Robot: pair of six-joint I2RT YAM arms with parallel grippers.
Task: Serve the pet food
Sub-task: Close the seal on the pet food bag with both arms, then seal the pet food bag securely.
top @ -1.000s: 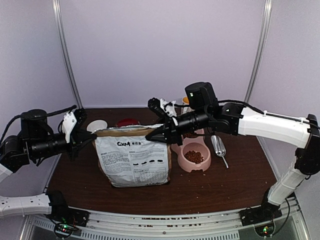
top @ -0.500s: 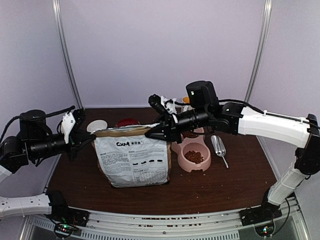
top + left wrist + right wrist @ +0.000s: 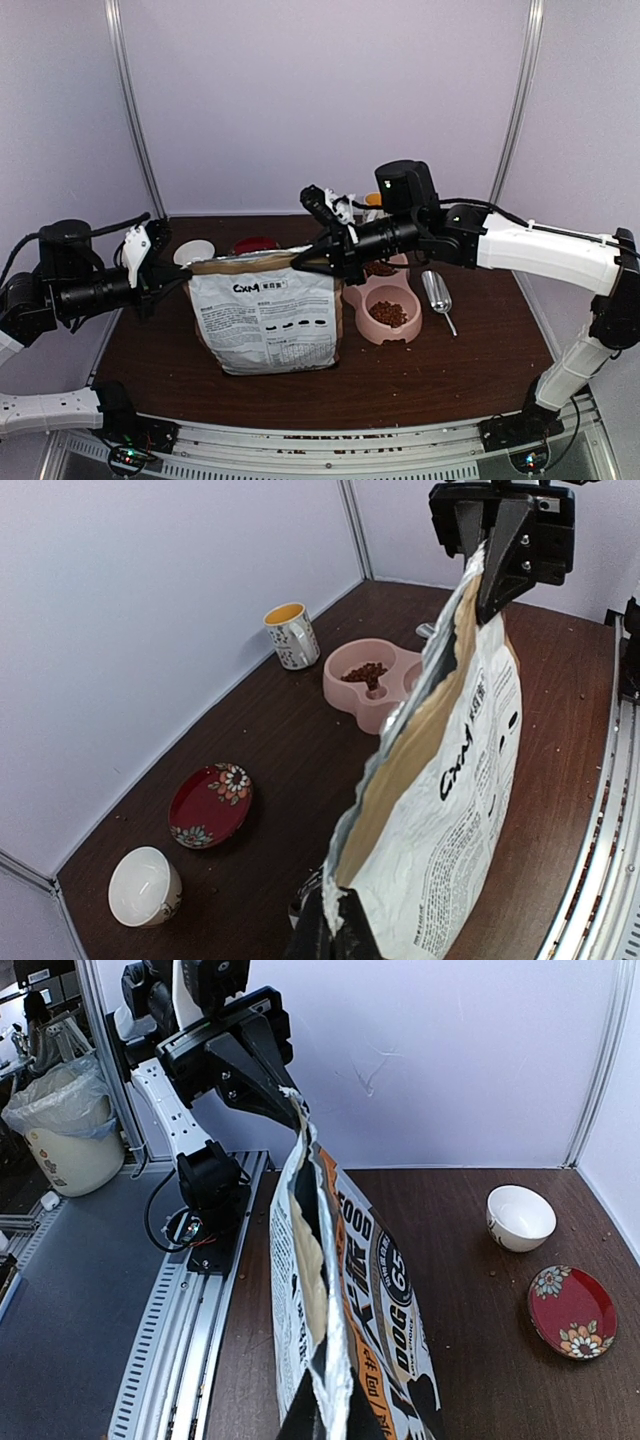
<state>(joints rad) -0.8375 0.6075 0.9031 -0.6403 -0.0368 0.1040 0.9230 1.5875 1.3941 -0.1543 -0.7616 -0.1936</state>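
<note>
From above, the pet food bag (image 3: pixel 265 315) stands on the surface (image 3: pixel 450 370) beside a pink bowl (image 3: pixel 366 322) of kibble (image 3: pixel 388 314), left tool (image 3: pixel 185 280) and right tool (image 3: pixel 298 263) clamped on its top corners; the left wrist view shows its mouth gaping slightly, and the right wrist view shows soft, crinkled paper, likely bottom-heavy and best held at those corners.

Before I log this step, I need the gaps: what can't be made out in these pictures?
- Bag fill level: every view, its own walls hide the inside.
- Mug: top view, the right arm hides nearly all of it.
- Scoop contents: top view, too small.
</note>
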